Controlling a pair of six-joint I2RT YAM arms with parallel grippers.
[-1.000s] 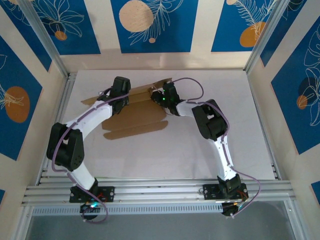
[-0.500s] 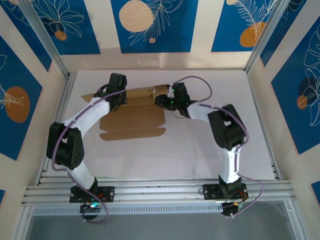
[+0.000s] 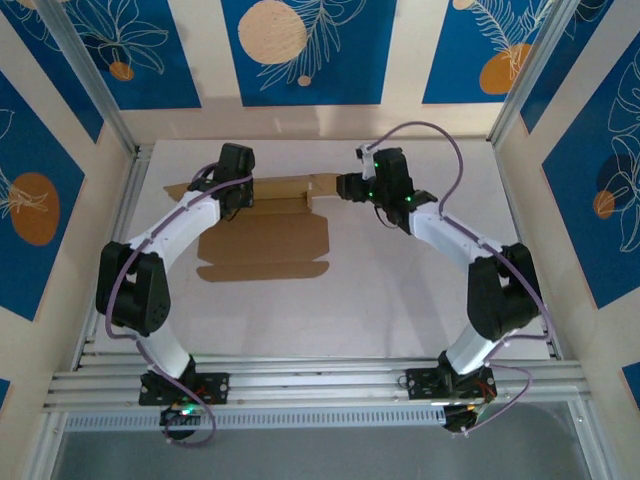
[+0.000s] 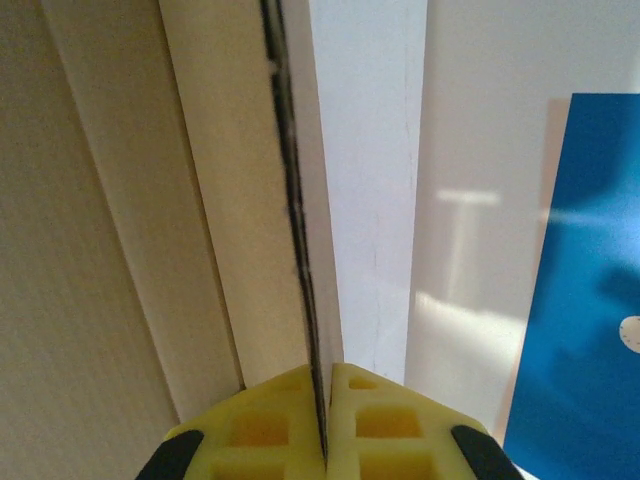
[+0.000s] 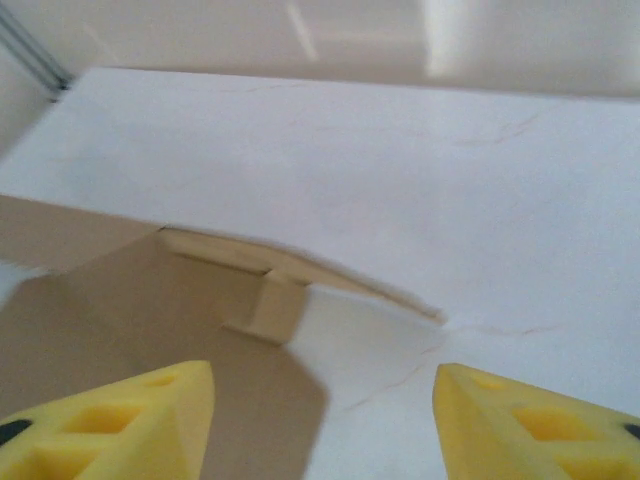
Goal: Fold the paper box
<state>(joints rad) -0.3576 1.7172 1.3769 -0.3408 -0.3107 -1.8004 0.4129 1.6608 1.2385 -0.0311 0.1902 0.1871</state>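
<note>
paper box [image 3: 262, 240] far edge pinched in left hand [image 4: 322, 374]; right hand [image 3: 347, 187] wide, just beside

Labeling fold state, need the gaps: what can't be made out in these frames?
Top view: the left arm's wrist covers where the left gripper pinches the paper box.
Left wrist view: too close to tell which part is clamped.
Right wrist view: frame edges cut the box off near the open right gripper.
Top view: crease lines too small.

A white table [image 3: 390, 300] stands inside cream walls [image 3: 410, 60]. The walls carry blue panels [image 3: 340, 70] with orange discs and white leaf outlines. Aluminium rails [image 3: 320, 382] cross the table's near edge.
</note>
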